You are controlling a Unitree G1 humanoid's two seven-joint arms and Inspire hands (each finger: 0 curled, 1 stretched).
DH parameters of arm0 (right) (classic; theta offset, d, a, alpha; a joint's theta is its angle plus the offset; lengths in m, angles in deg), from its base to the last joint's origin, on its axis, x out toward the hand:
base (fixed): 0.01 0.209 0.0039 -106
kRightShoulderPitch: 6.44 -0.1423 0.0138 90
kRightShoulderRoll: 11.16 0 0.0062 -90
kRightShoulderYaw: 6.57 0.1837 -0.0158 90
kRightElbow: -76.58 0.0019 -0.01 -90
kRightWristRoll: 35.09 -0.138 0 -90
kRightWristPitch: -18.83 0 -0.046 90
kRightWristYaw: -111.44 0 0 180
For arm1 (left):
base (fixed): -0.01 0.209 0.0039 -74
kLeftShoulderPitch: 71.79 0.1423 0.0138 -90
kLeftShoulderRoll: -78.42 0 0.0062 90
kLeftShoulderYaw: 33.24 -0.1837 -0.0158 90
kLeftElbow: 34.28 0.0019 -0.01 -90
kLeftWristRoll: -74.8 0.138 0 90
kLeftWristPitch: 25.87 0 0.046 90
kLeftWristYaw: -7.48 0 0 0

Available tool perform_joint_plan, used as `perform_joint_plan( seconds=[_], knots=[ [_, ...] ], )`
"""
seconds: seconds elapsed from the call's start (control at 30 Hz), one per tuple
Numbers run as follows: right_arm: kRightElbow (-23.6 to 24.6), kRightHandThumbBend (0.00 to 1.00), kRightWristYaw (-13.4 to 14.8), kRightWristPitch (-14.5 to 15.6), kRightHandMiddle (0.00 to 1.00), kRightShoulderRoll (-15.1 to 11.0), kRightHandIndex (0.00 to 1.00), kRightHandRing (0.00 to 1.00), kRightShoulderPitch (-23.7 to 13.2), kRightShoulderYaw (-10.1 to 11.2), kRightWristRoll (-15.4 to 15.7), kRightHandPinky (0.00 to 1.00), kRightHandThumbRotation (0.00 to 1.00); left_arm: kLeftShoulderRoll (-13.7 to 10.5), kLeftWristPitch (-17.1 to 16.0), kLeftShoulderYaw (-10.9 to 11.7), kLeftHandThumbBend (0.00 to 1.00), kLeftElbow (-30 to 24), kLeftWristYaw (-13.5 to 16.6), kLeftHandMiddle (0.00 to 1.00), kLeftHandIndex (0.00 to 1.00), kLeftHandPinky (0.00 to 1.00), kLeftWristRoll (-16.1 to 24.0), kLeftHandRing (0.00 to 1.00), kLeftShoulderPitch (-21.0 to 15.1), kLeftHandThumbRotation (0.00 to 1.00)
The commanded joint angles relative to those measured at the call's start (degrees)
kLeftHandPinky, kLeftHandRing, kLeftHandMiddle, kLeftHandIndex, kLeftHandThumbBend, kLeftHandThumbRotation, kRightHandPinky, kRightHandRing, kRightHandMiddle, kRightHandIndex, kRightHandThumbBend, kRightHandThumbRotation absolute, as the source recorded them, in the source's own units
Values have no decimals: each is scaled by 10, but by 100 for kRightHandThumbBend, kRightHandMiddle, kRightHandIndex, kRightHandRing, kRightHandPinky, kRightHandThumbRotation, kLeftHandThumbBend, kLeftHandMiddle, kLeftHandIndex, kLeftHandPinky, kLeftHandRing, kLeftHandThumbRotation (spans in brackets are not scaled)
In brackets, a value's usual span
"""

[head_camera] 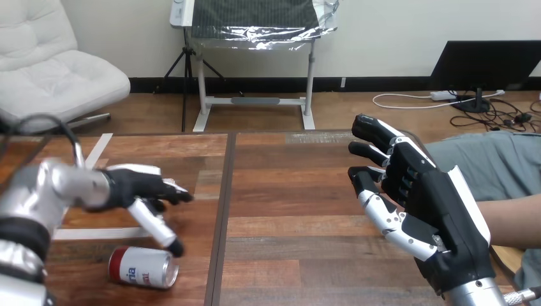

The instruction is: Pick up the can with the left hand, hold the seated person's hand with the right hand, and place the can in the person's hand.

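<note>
Wooden table, one can on its side; left hand, right hand, fingers spread, empty.

Can look: red and white can, showing a silver end
Can pose: lying on its side, silver end pointing right
Can place: resting on the worktop, near-left part, close to the front edge
Person's forearm: coming in level from the right edge, its hand hiding behind the right hand
</note>
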Motion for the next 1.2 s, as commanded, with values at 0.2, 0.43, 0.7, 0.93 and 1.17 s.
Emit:
perform_joint_plan(
  seconds=[0.2,0.43,0.7,0.93,1.17],
  knots=[
    [32,28,-1,-5,90,-6,87,87,-26,1,4,77,4,-49,36,-41,99,-67,-91,100,100,96,39,100,-99,18],
    [34,29,-4,-2,91,-8,88,87,-25,1,4,78,3,-59,62,-51,97,-92,-128,100,100,99,52,100,-114,17],
    [35,31,-5,5,91,-11,88,88,-25,1,6,79,3,-75,82,-63,96,-122,-170,100,100,100,69,100,-126,21],
    [34,31,-9,7,91,-10,88,88,-27,-1,4,80,3,-84,97,-75,97,-140,-192,100,100,100,84,100,-129,23],
    [37,32,-10,14,91,-9,89,88,-29,-1,5,81,2,-85,104,-83,99,-158,-198,100,99,100,97,100,-119,25]
  ],
)
